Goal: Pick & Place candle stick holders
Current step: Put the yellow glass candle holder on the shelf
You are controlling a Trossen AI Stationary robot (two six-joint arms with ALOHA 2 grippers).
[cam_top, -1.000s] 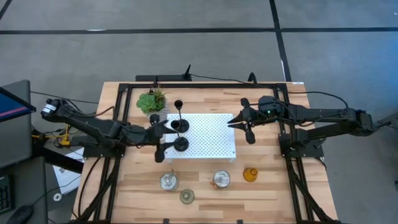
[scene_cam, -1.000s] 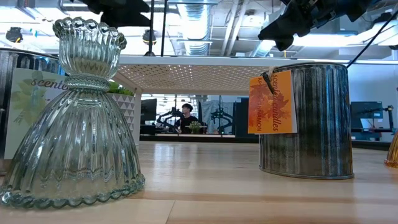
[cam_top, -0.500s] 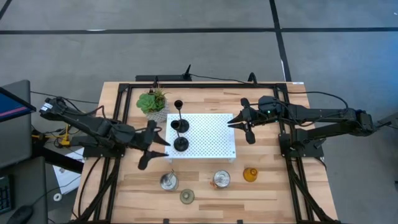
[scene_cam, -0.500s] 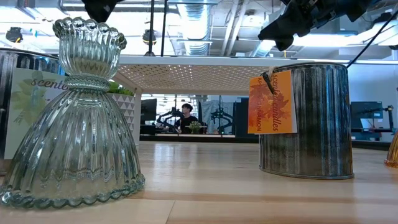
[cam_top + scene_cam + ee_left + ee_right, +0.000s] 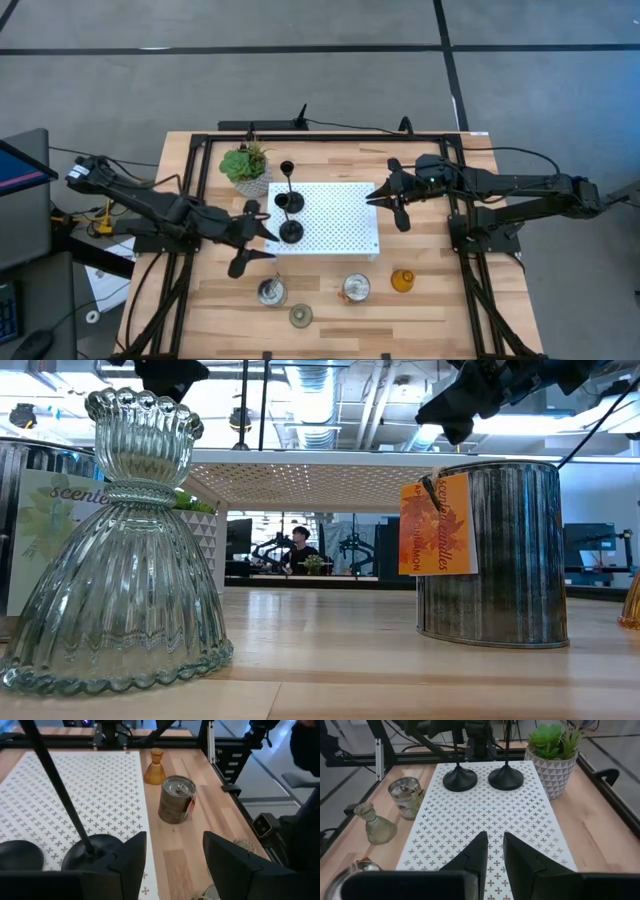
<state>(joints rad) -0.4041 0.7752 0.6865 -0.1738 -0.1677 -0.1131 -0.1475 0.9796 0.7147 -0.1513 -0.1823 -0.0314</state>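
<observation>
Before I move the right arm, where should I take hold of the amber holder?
I'd take the amber holder by its narrow neck, below the flared top, with the right tool descending from above. It stands upright on the table, apart from the tin, and its base widens too much for a sure hold.

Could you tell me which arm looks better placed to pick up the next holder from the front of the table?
Probably the left: its open end effector hangs at the platform's front-left corner, near the silvery cup. The right end effector waits by the platform's right edge.
</observation>
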